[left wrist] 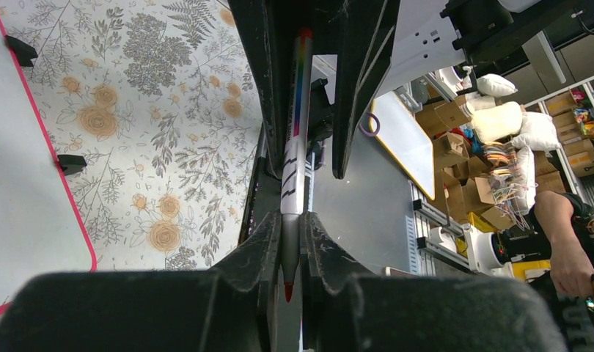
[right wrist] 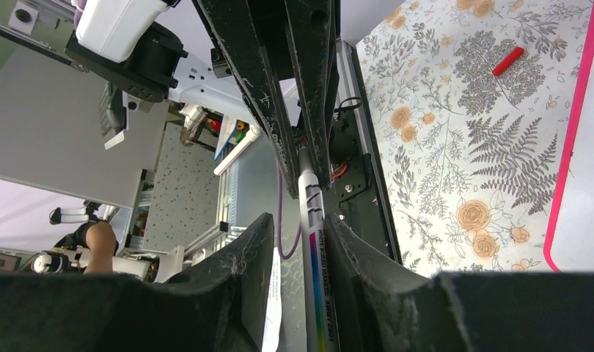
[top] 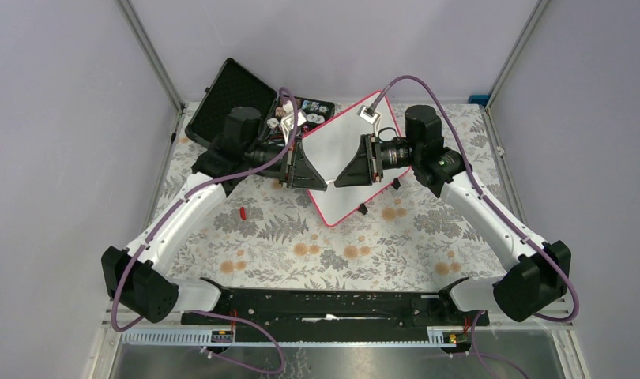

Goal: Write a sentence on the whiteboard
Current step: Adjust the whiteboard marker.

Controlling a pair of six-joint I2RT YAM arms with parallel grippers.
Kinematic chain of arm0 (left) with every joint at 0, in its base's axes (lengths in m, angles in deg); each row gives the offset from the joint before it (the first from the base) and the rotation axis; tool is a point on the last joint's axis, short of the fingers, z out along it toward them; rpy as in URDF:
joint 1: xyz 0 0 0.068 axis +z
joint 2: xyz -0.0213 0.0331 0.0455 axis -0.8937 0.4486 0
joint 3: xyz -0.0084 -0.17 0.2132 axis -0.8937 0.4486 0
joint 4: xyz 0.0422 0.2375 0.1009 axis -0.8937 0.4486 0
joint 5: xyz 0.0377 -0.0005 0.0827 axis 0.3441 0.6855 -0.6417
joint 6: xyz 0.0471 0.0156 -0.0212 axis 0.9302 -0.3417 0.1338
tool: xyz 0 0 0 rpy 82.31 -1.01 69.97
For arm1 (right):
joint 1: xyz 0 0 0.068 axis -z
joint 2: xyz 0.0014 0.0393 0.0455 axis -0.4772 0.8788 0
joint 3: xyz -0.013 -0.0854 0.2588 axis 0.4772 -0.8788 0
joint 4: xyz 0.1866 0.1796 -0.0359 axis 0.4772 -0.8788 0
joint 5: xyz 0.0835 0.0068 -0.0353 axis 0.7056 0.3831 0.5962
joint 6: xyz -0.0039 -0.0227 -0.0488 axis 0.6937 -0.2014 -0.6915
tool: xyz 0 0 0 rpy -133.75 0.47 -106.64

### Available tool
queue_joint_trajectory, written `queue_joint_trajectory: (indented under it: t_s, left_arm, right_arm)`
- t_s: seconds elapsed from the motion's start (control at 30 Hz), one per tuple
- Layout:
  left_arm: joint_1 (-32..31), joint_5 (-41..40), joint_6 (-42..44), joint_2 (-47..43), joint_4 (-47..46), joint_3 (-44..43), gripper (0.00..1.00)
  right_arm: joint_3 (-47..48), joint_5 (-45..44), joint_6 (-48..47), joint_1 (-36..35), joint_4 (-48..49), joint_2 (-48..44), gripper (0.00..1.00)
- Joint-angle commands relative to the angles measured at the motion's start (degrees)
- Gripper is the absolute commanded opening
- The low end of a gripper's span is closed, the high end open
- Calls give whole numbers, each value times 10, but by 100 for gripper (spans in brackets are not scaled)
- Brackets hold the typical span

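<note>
A: How does the whiteboard (top: pixel 342 202) look?
B: Flat white w/ a pink-red rim and small black feet. It lies askew on the floral tabletop (top: pixel 301 253), mid-rear, one corner near the black case (top: pixel 230 99).
A: Anything hidden?
B: Both tools meet tip to tip above it, so the mid face is covered. The rest is too small to read.
A: And the tools?
B: The left tool (left wrist: pixel 290 231) is clenched on a red-tipped marker (left wrist: pixel 294 161), near the nib. The right tool (right wrist: pixel 300 231) straddles the barrel, its fingers parted w/ a gap on one side. A red cap (top: pixel 242 212) lies left of the board.
</note>
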Motion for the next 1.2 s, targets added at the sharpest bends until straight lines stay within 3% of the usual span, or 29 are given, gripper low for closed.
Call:
queue_joint_trajectory:
  t_s: [0.0, 0.47, 0.63, 0.67, 0.73, 0.8, 0.87, 1.07, 1.17]
  left_arm:
    - [7, -14, 2, -15, -26, 6, 0]
    - [-4, 7, 3, 1, -21, -4, 0]
    - [-10, 3, 21, 8, -1, -14, 0]
    - [-10, 1, 23, 8, 0, -15, 4]
    - [-8, -5, 36, 6, 4, -16, 34]
    - [3, -8, 56, 4, 19, -28, 53]
    - [31, 0, 53, 2, 23, -34, 66]
    - [171, 50, -41, -12, -75, -6, 69]
    - [223, 23, -68, -30, -117, 19, 69]
  right_arm:
    - [13, 15, 3, -4, 15, -11, 37]
    - [10, 14, -1, -5, 16, -5, 30]
    - [11, 15, -1, -5, 16, -3, 14]
    - [11, 15, -1, -4, 16, -3, 9]
    - [10, 17, 1, -5, 17, -2, 0]
    - [11, 19, 3, -2, 20, 1, 0]
    - [10, 18, 0, 8, 21, 3, 0]
    - [18, 15, -33, 74, 12, 9, 0]
    - [47, -36, -136, 86, -79, 24, 0]
